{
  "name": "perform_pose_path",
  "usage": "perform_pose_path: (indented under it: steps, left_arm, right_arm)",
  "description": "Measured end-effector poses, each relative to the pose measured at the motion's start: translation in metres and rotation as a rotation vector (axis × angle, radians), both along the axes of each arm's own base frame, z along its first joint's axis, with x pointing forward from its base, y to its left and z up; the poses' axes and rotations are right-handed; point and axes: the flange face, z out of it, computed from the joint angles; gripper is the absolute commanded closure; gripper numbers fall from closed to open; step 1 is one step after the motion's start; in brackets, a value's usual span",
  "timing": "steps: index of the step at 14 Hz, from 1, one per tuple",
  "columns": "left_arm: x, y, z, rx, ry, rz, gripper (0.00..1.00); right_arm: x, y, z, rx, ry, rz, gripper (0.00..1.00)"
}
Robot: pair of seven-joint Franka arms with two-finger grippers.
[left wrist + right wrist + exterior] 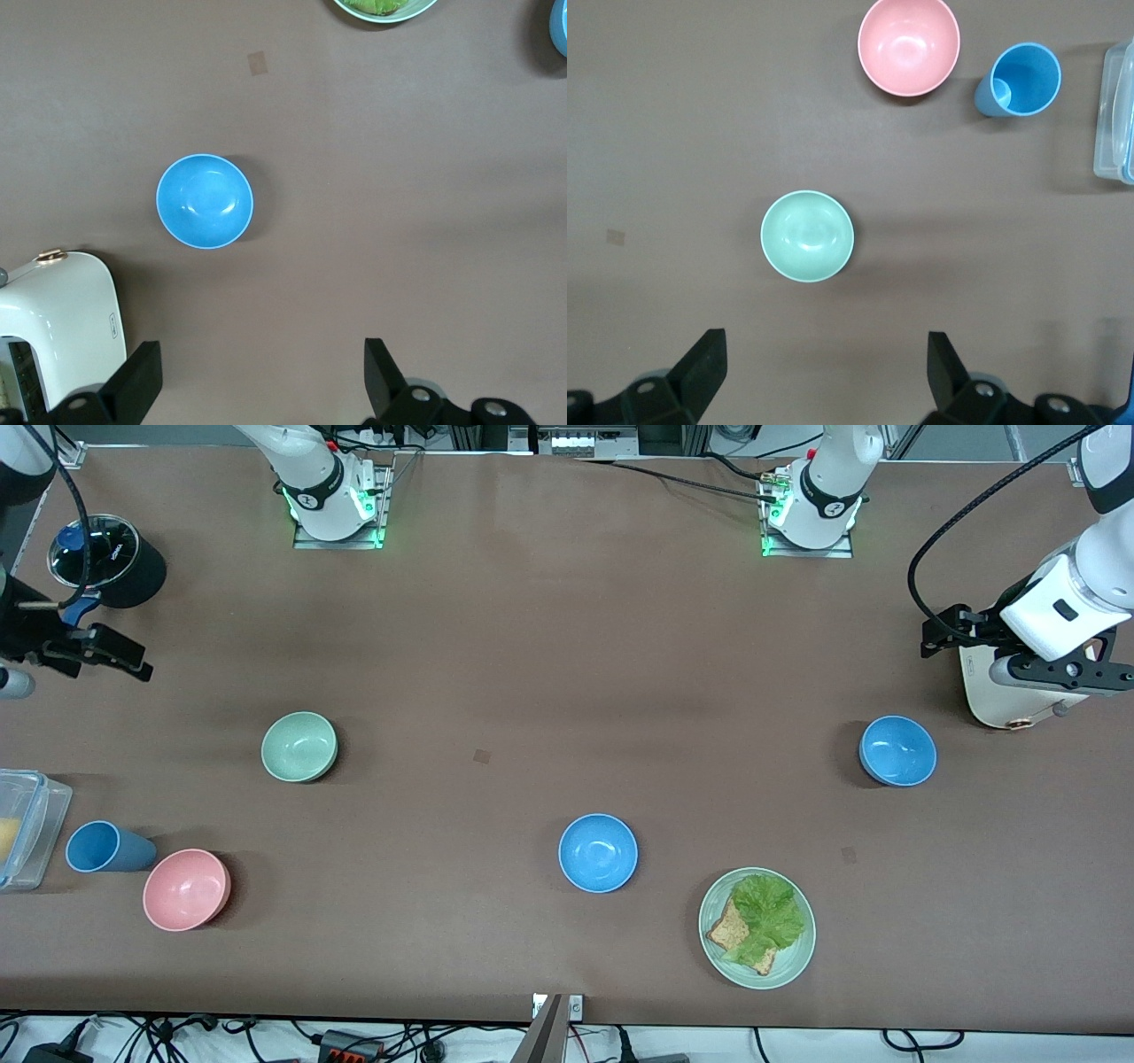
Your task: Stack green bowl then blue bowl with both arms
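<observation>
You see a brown table (532,646) under even light, with cables (266,1036) at six o'clock.

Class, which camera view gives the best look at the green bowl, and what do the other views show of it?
The right wrist view: the green bowl sits central, seen straight down. The front view shows it smaller, near the right arm's end. The left wrist view misses it.

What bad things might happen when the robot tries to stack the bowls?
1. Two blue bowls look the same: one sits by the toaster, one beside the lettuce plate. An arm might pick the wrong one, or bump the plate.
2. The open right gripper hangs above the green bowl; the pink bowl and blue cup stand nearby and might get knocked.
3. The open left gripper hangs close to the toaster and might bump it.
</observation>
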Motion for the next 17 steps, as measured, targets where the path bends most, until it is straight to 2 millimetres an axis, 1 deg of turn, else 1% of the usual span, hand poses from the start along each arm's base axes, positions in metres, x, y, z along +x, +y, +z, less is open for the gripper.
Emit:
perform_pose_path:
  steps: [4, 7, 10, 12, 13, 14, 15, 17]
  left_arm:
    - [0.0, 0.004, 0.001, 0.0, 0.0, 0.007, 0.0]
    - [0.002, 0.003, 0.004, -0.001, -0.009, 0.006, 0.0]
    - [0.005, -0.004, 0.003, -0.012, -0.007, -0.005, 0.0]
    - [0.01, -0.011, -0.004, -0.036, 0.004, -0.01, 0.0]
    - [0.012, -0.014, -0.007, -0.041, 0.009, -0.013, 0.0]
    - [0.015, -0.016, -0.009, -0.043, 0.011, -0.017, 0.0]
    - [0.017, -0.018, -0.01, -0.044, 0.011, -0.02, 0.0]
    - [0.02, -0.02, -0.012, -0.045, 0.012, -0.024, 0.0]
  right_arm:
    - [-0.002, 0.0, 0.0, -0.001, -0.003, 0.001, 0.0]
    - [-0.003, 0.0, -0.001, -0.001, -0.001, 0.001, 0.0]
    - [-0.003, 0.0, -0.004, -0.001, 0.005, 0.002, 0.0]
    - [-0.001, 0.0, -0.012, -0.001, 0.02, 0.006, 0.0]
    - [0.001, 0.0, -0.021, 0.0, 0.037, 0.006, 0.0]
    - [0.005, 0.0, -0.035, 0.0, 0.061, 0.006, 0.0]
    - [0.011, 0.0, -0.054, 0.0, 0.087, 0.006, 0.0]
    - [0.025, 0.0, -0.101, 0.001, 0.152, 0.006, 0.0]
